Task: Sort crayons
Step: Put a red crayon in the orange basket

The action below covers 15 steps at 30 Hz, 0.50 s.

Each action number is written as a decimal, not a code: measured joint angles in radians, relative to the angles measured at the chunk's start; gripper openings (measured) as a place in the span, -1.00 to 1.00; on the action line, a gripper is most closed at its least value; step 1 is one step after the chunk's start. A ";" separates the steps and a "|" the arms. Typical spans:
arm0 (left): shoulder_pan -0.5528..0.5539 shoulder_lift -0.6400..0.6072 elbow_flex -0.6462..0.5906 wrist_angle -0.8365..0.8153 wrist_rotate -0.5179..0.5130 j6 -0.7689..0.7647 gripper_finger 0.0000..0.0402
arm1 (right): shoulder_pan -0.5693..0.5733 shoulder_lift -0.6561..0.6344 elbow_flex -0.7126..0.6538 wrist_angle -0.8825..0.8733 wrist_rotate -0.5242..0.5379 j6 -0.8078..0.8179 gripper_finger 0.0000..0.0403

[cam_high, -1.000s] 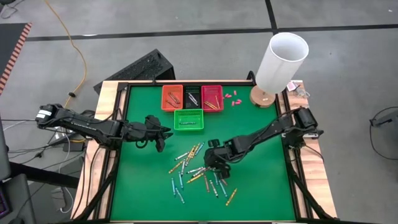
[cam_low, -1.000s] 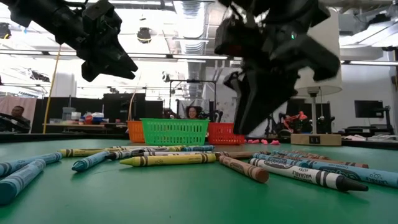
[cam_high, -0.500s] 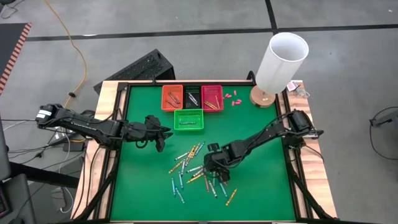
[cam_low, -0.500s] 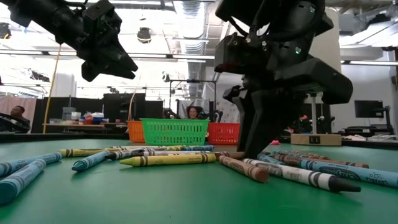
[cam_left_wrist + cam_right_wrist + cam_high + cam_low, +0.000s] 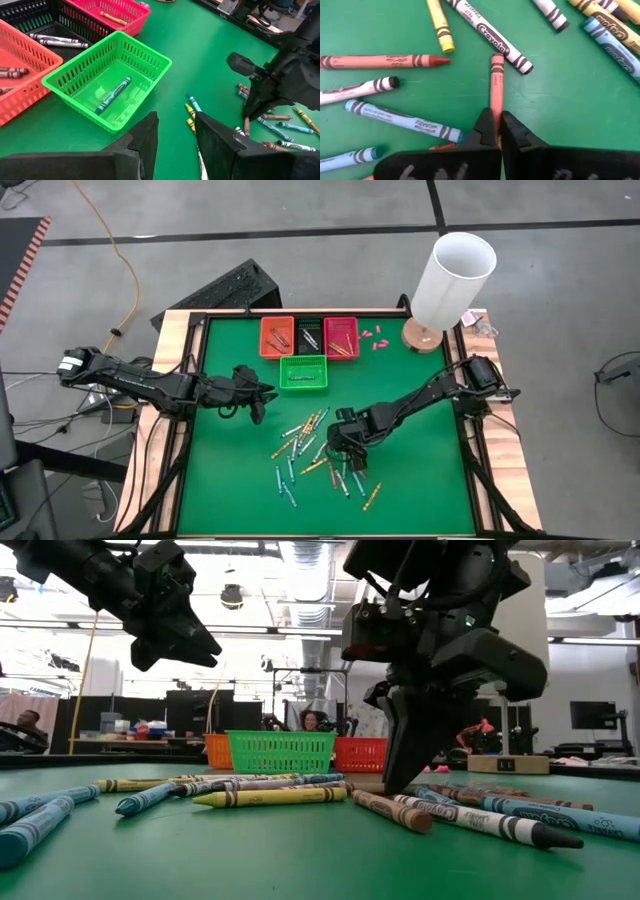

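One reddish-orange crayon (image 5: 496, 82) is now pinched between the fingers of the right end effector (image 5: 498, 131), which a second ago hung above the scattered pile with its fingers apart. It has come down to the green surface (image 5: 420, 470) and closed narrowly on the near end of that crayon; the rest of the stick points away from the wrist, flat among its neighbours. In the high view the right end effector (image 5: 341, 448) sits at the middle of the loose crayons (image 5: 300, 470), which spread across the front half of the surface.

From this I judge the pick to be just made, with the lift and the carry to a bin not yet begun. The red basket (image 5: 341, 337), orange basket (image 5: 276, 337) and black basket (image 5: 308, 336) stand in a row at the far edge, the green basket (image 5: 107, 80) just in front of them with a single blue crayon (image 5: 113, 94) inside.

The left end effector (image 5: 175, 137) hangs above the surface beside the green basket, its fingers partly apart and holding nothing, unmoved over the last second. Most of the crayons remain unsorted.
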 joint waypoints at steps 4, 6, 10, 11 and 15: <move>0.000 -0.005 0.000 -0.003 0.012 0.010 -0.41 | -0.015 -0.029 -0.001 -0.013 0.011 0.000 -0.98; 0.000 -0.014 0.000 -0.002 0.029 0.009 -0.41 | -0.025 -0.061 -0.001 -0.012 0.012 0.001 -0.98; 0.000 -0.047 0.000 -0.006 0.034 0.022 -0.41 | -0.053 -0.140 -0.001 -0.013 0.018 0.002 -0.98; 0.000 -0.061 0.000 -0.014 0.032 0.030 -0.41 | -0.062 -0.161 -0.001 -0.010 0.037 0.002 -0.99; 0.000 -0.121 0.000 -0.064 -0.005 0.049 -0.41 | -0.109 -0.235 0.000 0.055 0.175 0.002 -0.99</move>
